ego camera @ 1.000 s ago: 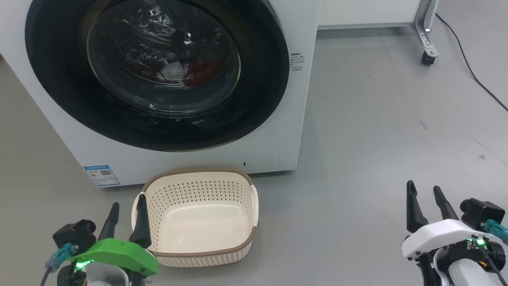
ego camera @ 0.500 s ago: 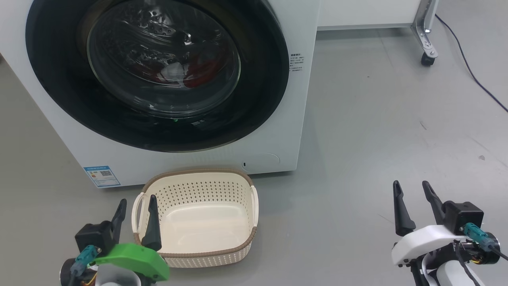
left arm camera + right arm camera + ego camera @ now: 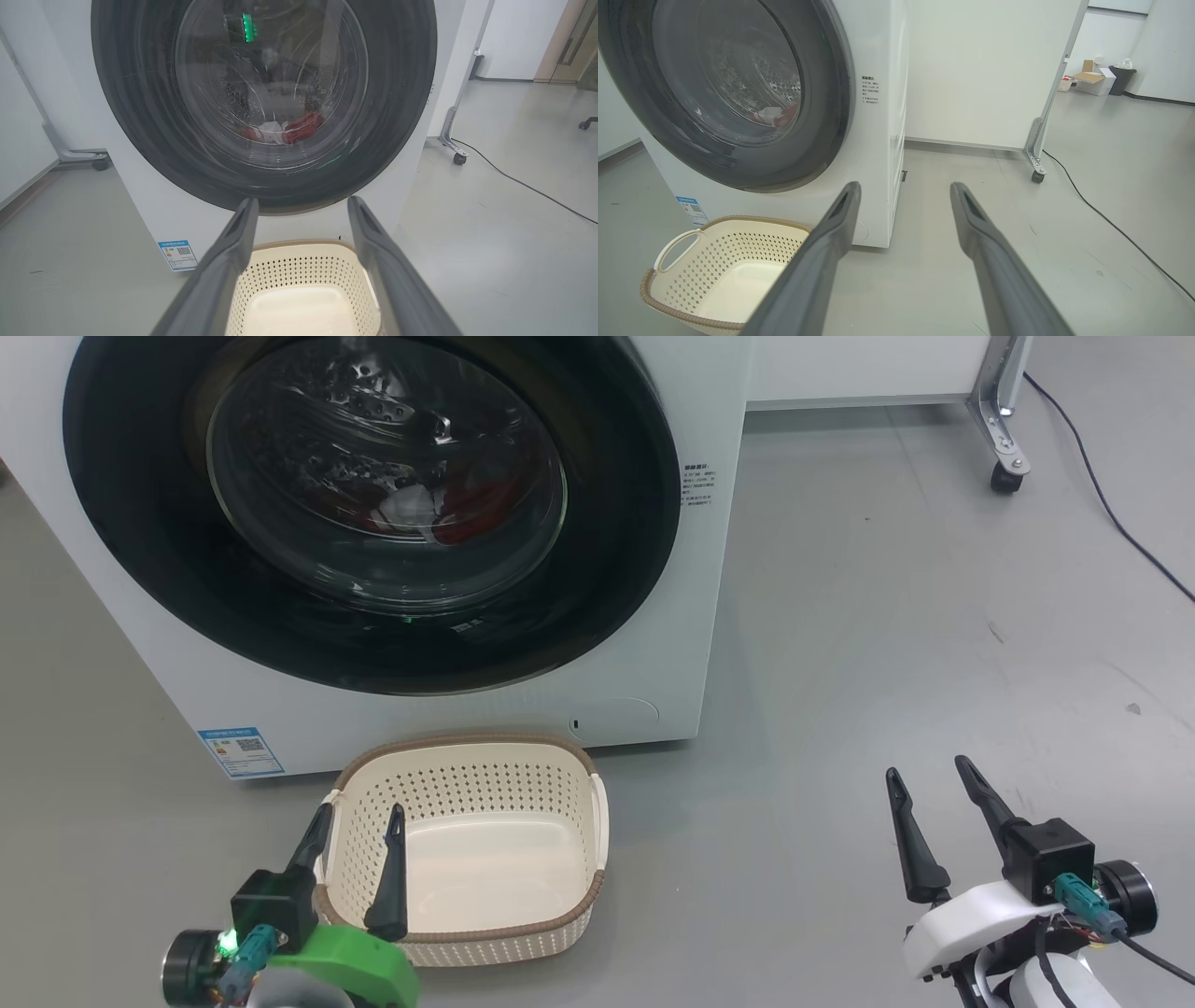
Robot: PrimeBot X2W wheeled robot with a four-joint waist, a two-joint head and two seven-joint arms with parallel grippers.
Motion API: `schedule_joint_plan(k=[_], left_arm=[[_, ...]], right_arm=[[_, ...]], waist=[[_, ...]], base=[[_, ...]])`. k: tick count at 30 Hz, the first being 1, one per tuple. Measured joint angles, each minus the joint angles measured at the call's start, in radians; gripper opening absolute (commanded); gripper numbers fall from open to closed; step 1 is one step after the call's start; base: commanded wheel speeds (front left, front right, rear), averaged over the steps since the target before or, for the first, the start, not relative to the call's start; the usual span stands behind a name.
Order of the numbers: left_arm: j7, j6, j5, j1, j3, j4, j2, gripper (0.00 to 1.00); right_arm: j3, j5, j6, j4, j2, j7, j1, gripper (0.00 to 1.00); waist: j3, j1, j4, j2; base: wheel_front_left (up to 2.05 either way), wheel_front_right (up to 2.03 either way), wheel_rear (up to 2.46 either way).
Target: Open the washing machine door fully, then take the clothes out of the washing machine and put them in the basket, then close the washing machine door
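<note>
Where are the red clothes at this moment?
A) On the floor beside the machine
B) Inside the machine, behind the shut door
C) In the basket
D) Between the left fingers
B: the clothes show through the glass of the shut door, and the basket holds none.
</note>
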Motion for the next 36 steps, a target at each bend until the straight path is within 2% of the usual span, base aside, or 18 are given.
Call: schedule_joint_plan(k=[18, 19, 20, 36], left_arm=[[0.0, 0.004, 0.0, -0.003, 0.024, 0.025, -0.015, 1.0], [0.0, 0.004, 0.0, -0.004, 0.025, 0.025, -0.015, 1.0], [0.0, 0.004, 0.0, -0.004, 0.026, 0.025, -0.016, 1.0], [0.0, 0.006, 0.0, -0.011, 0.029, 0.025, -0.023, 1.0]], right_arm=[[-0.024, -0.002, 0.0, 0.001, 0.007, 0.0, 0.004, 1.0], [-0.025, -0.002, 0.0, 0.001, 0.009, 0.0, 0.004, 0.44], [-0.029, -0.002, 0.0, 0.0, 0.012, 0.0, 0.004, 0.0], [-0.043, -0.002, 0.017, -0.002, 0.013, 0.0, 0.004, 0.0]], waist=[[0.0, 0.0, 0.003, 0.0], [0.001, 0.0, 0.003, 0.0], [0.001, 0.0, 0.004, 0.0], [0.013, 0.0, 0.009, 0.0]], base=[[0.0, 0.0, 0.0], [0.0, 0.0, 0.0], [0.0, 0.0, 0.0], [0.0, 0.0, 0.0]])
